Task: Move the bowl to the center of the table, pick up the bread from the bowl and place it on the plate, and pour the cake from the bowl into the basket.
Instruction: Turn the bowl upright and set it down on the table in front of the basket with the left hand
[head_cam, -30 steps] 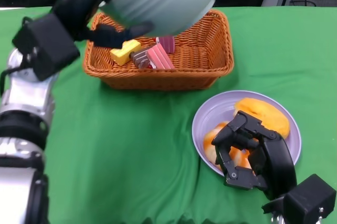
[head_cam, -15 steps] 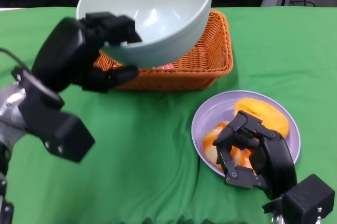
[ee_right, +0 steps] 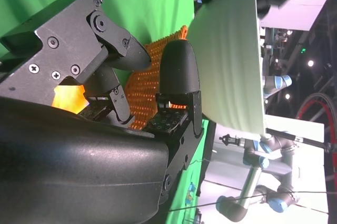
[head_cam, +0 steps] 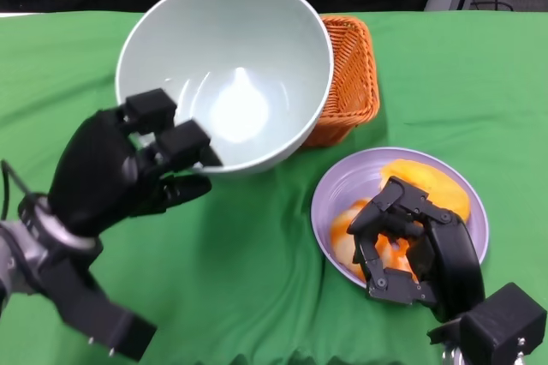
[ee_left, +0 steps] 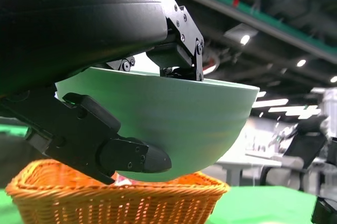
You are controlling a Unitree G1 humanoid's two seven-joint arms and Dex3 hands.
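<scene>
The bowl (head_cam: 227,74) sits in the left hand (head_cam: 120,176), raised off the worktop (head_cam: 240,262), just ahead of the palm. Beyond and below the bowl lies the basket (head_cam: 347,74), partly hidden behind it. The right hand (head_cam: 407,249) rests over the plate (head_cam: 342,185), with the bread (head_cam: 428,187) on the plate just ahead of its fingers.

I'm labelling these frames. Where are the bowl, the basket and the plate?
bowl (head_cam: 248,65): head view, on its pale inner wall.
basket (head_cam: 347,65): head view, on its woven side right of the bowl.
plate (head_cam: 338,189): head view, on its bare lilac left rim.
</scene>
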